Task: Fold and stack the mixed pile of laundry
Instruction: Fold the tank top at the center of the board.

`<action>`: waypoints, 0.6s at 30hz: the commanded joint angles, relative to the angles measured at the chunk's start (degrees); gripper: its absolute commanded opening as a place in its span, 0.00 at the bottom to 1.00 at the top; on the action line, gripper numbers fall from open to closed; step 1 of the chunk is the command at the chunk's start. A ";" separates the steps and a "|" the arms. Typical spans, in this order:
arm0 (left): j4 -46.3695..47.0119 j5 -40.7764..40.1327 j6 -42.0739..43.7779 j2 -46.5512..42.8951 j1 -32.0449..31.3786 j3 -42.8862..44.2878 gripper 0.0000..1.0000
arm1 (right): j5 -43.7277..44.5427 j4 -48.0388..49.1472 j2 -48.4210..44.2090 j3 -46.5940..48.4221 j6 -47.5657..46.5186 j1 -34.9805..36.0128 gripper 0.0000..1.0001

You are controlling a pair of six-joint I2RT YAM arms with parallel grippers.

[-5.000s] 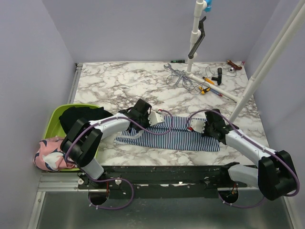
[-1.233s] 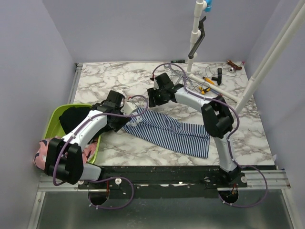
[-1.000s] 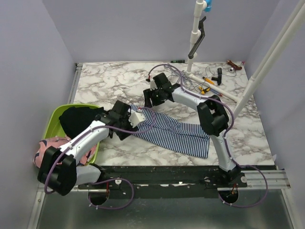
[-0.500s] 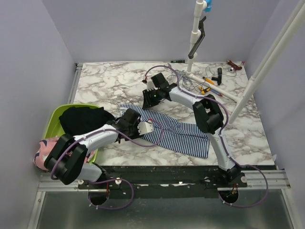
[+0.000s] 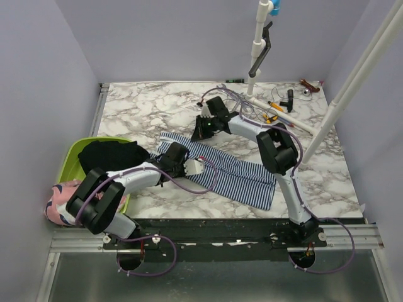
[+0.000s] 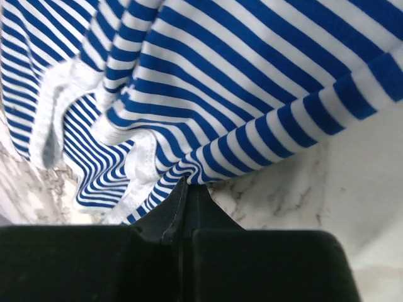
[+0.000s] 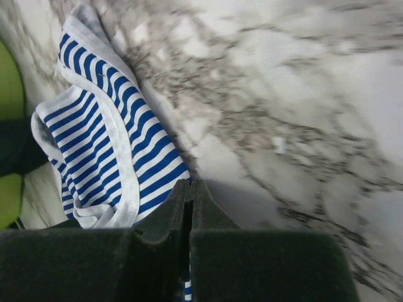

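Striped garment (image 5: 236, 171) on the table, one edge pinched between closed left gripper (image 6: 183, 189) fingertips, far hem clamped in closed right gripper (image 7: 189, 190).

The table (image 5: 145, 107) fills the middle of the top view. The narrow garment (image 5: 239, 176) lies on it, running from centre-left toward lower right. The left gripper (image 5: 170, 156) sits at its left end, and the right gripper (image 5: 203, 129) at its upper edge, behind the left one. The basin (image 5: 68, 162) stands at the table's left edge, holding the large garment (image 5: 110, 156). A third garment (image 5: 60, 206) hangs over its near rim. Tools (image 5: 277, 107) lie at upper right.
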 commanded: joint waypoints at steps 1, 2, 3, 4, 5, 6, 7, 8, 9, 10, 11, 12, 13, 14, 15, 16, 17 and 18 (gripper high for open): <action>5.71 -6.44 7.09 5.88 0.56 3.34 0.00 | 8.25 8.24 -0.44 -6.21 10.54 -5.61 0.01; 6.31 -6.76 8.05 7.08 0.88 4.87 0.00 | 9.32 9.28 -0.55 -6.78 11.68 -6.29 0.01; 7.04 -7.01 9.35 8.66 1.16 6.37 0.00 | 10.57 9.69 -0.54 -7.03 12.43 -6.72 0.01; 7.78 -7.35 10.37 9.94 1.56 8.17 0.00 | 11.98 10.00 -0.59 -7.23 13.06 -7.21 0.01; 8.79 -7.58 11.76 11.36 1.92 9.63 0.00 | 13.18 10.29 -0.74 -7.43 13.46 -7.54 0.01; 9.66 -7.73 13.03 12.49 2.29 11.29 0.00 | 14.86 10.70 -0.91 -7.53 14.04 -7.91 0.01; 10.52 -7.72 14.65 13.86 2.77 12.66 0.00 | 15.85 11.06 -1.06 -7.63 14.40 -8.25 0.01; 11.72 -7.49 16.32 15.19 3.05 14.31 0.00 | 16.63 11.50 -1.13 -7.57 14.77 -8.61 0.01; 12.47 -6.84 17.81 16.18 3.55 15.36 0.00 | 17.08 11.96 -1.08 -7.31 15.01 -9.00 0.01; 12.70 -5.82 19.54 17.26 4.05 16.93 0.00 | 17.48 12.09 -0.71 -6.65 15.31 -9.29 0.01; 12.48 -4.37 20.83 18.17 4.67 18.49 0.00 | 17.85 12.03 -0.25 -5.88 15.44 -9.41 0.01; 11.97 -3.34 22.20 19.26 5.18 19.83 0.00 | 18.28 11.80 0.45 -4.77 15.52 -9.46 0.01; 11.53 -2.45 23.16 20.31 5.69 21.40 0.00 | 18.78 11.49 1.07 -3.87 15.76 -9.50 0.01; 11.24 -1.86 24.48 21.54 6.26 22.68 0.00 | 19.66 11.13 1.74 -2.89 16.10 -9.54 0.01; 11.47 -1.61 25.53 22.71 6.70 24.00 0.00 | 20.65 10.94 2.08 -2.54 16.56 -9.75 0.01; 11.97 -1.50 26.85 23.90 7.17 25.03 0.01 | 22.03 11.17 2.18 -2.41 17.05 -9.94 0.01; 12.56 -1.50 28.23 25.04 7.53 26.22 0.01 | 23.15 11.60 2.06 -2.69 17.67 -10.19 0.01; 12.88 -1.63 29.20 26.38 7.85 27.32 0.01 | 23.88 12.28 1.93 -2.96 18.06 -10.50 0.01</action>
